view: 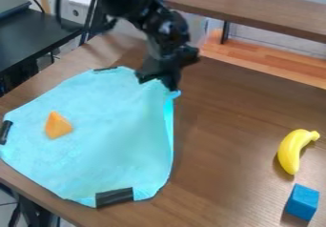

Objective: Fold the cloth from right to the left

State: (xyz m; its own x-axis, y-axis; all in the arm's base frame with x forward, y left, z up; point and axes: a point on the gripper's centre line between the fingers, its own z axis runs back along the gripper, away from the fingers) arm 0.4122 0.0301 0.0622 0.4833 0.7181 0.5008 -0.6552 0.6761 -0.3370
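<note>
"Cloth (115, 149) first: where is it?"

"Spread over the brown wooden table (223, 173), light blue, with a brighter strip showing along its right edge."

"And on it?"

"An orange wedge (58, 125), towards the cloth's left side. Black tape (115, 197) sits at its near edge (more black pieces at its left and far edges, by the way)."

"The gripper (159, 79)?"

"At the cloth's far right corner, the black arm (167, 28) above. Apart, together or clamped on the cloth, I can't tell."

"Anything beyond?"

"Well right of the cloth, a yellow banana (291, 149); nearer the camera, also right of the cloth, a blue block (302, 202)."
</note>
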